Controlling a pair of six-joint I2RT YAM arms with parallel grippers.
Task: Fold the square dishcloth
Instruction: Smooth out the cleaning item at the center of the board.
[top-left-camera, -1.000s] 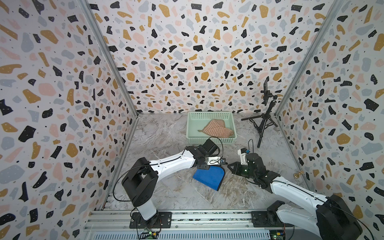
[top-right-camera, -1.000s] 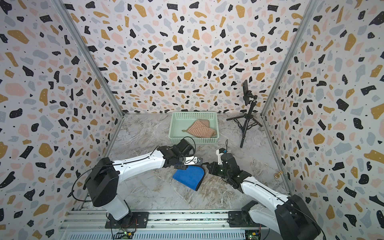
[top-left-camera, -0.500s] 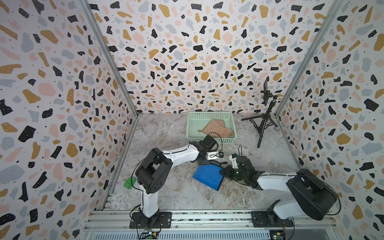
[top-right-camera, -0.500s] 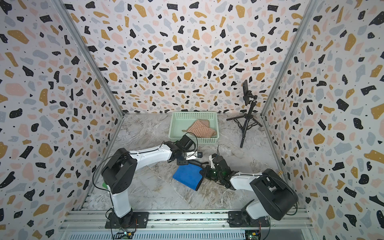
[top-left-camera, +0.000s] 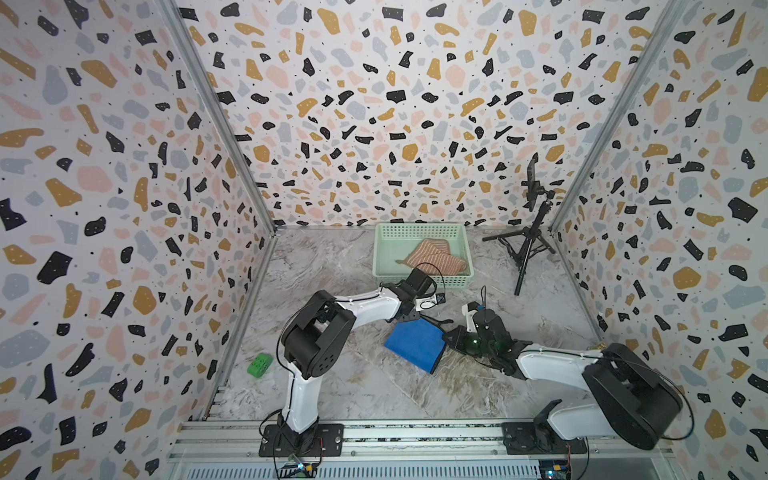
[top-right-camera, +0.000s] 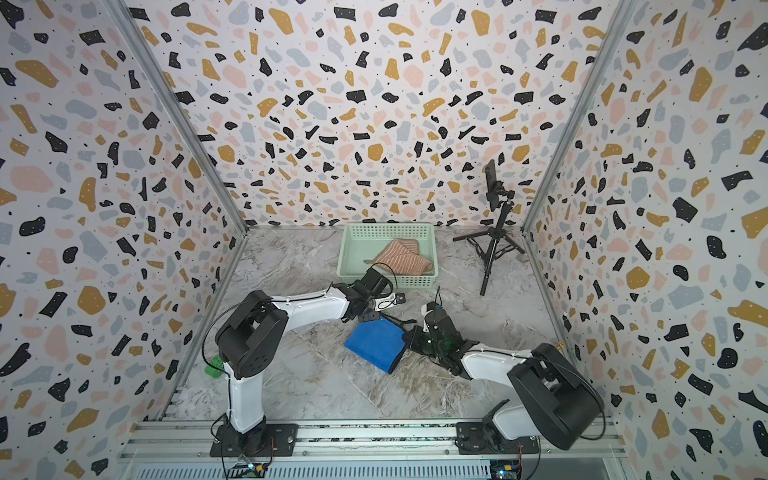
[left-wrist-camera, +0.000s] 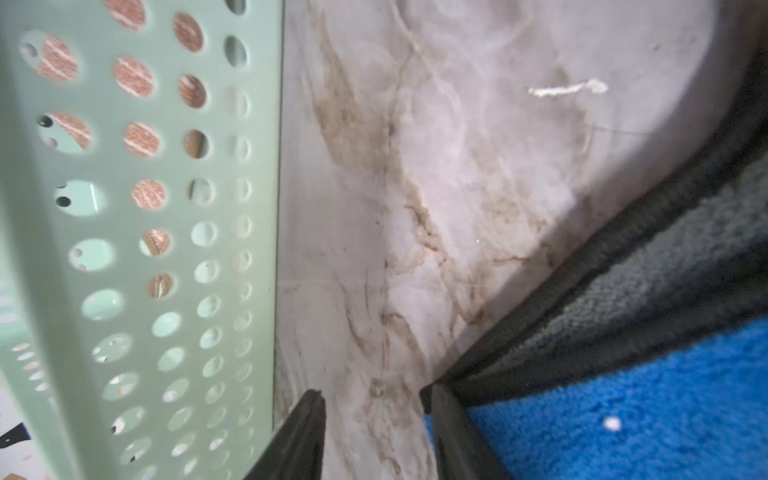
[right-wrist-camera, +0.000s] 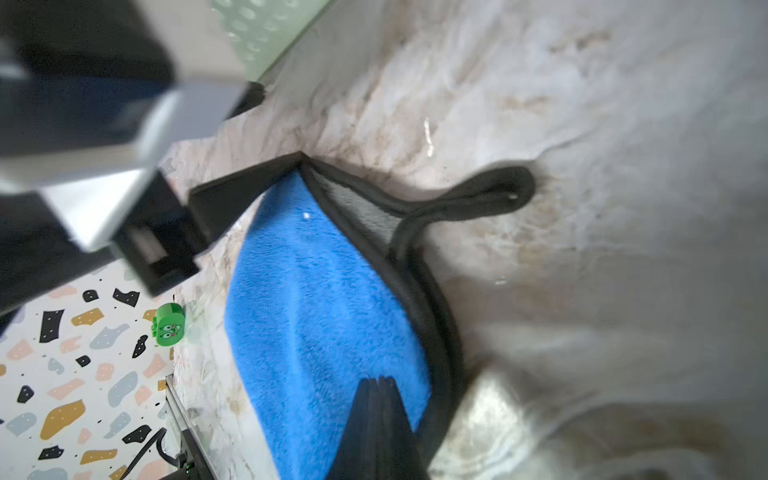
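Left arm (top-left-camera: 365, 305) swung inward, jaws parted at dishcloth (top-left-camera: 415, 345) corner.

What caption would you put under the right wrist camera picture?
Shut right gripper over the folded blue dishcloth, green toy block beyond.
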